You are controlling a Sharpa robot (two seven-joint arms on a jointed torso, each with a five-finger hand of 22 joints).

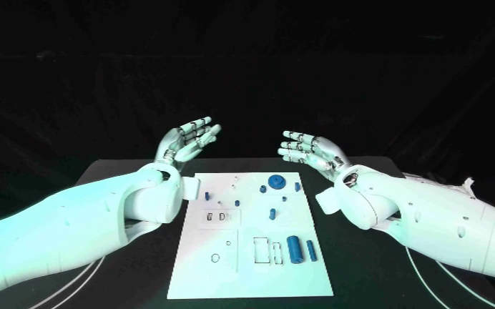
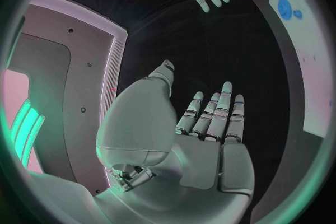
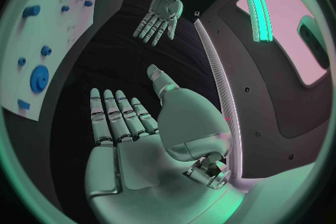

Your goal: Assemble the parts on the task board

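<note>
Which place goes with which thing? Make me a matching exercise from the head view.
Things:
1. left hand
2. right hand
3. round blue disc
4. two blue cylinders

Places:
A. near right part of the task board
B. above the board's far left corner, open
C. far part of the board
D. above the board's far right corner, open

Pairs: 1-B, 2-D, 3-C, 4-A

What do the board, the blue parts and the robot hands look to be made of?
Board: matte white, flat, probably plastic. Blue parts, such as the round one: solid colour, dull, likely plastic. Left robot hand and right robot hand: silvery, smooth, maybe metal.
</note>
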